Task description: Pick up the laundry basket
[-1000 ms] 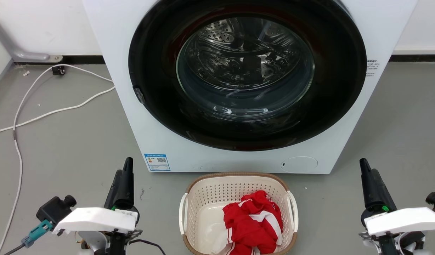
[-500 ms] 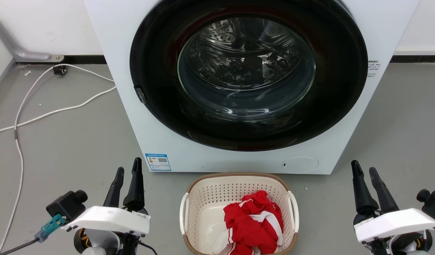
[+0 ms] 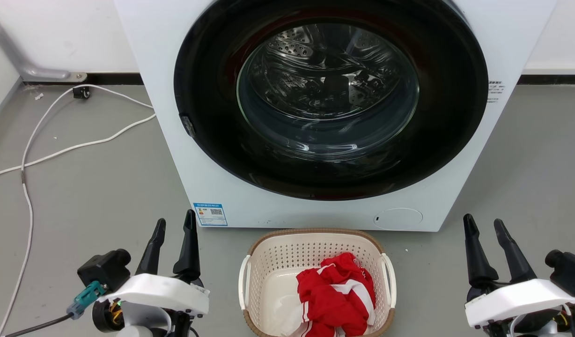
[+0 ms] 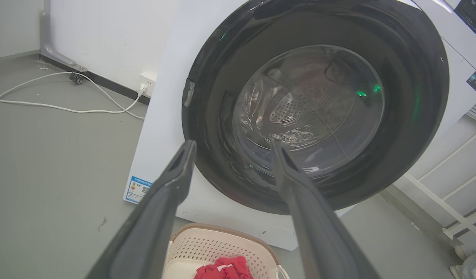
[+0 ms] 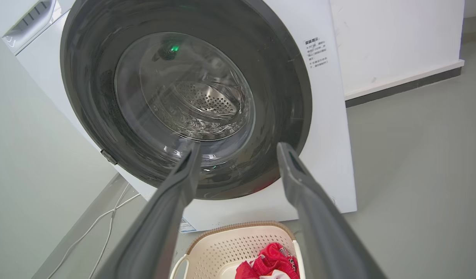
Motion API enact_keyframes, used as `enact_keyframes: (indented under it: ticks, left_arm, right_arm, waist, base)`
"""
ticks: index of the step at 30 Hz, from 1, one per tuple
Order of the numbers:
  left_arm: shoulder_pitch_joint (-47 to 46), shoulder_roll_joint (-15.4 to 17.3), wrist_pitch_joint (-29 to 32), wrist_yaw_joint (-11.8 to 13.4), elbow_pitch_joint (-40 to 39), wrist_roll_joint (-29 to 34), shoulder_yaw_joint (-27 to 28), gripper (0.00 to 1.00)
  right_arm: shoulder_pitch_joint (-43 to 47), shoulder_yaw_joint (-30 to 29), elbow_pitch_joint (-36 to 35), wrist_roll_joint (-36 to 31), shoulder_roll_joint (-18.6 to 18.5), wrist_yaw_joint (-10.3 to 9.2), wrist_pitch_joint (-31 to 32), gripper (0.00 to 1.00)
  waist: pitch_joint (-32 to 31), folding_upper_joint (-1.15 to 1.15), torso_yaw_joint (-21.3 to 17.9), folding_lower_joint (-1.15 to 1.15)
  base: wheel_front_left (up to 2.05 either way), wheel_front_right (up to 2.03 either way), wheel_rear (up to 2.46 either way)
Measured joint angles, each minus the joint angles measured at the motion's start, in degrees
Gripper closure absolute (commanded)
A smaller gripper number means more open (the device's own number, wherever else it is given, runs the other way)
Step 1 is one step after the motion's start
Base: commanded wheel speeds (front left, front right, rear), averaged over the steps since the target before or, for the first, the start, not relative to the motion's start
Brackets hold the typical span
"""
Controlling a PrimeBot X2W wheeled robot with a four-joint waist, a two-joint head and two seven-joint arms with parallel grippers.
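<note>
Dark, spread left tool (image 3: 176, 216) and right tool (image 3: 482, 218) flank the laundry basket (image 3: 315, 231).

Grey floor (image 3: 95, 196), white washer (image 3: 315, 214) at its back edge, laundry basket (image 3: 287, 255) touching down just in front, white cable (image 3: 72, 149) trailing left.

White washer (image 3: 250, 210); white cable (image 3: 81, 146) on grey floor (image 3: 105, 196).
</note>
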Motion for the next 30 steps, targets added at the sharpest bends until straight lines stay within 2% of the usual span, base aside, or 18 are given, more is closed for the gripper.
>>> enact_keyframes:
  ticks: [30]
  left_arm:
    - [-0.89,0.07,-3.97,1.08,1.11,17.04,-2.13,0.0]
  right_arm:
    - [1.9,-0.63,-1.25,-16.5,0.01,0.01,-1.14,0.0]
  waist:
    - [0.03,0.0,0.13,0.0]
  base:
    - [0.0,0.0,0.0]
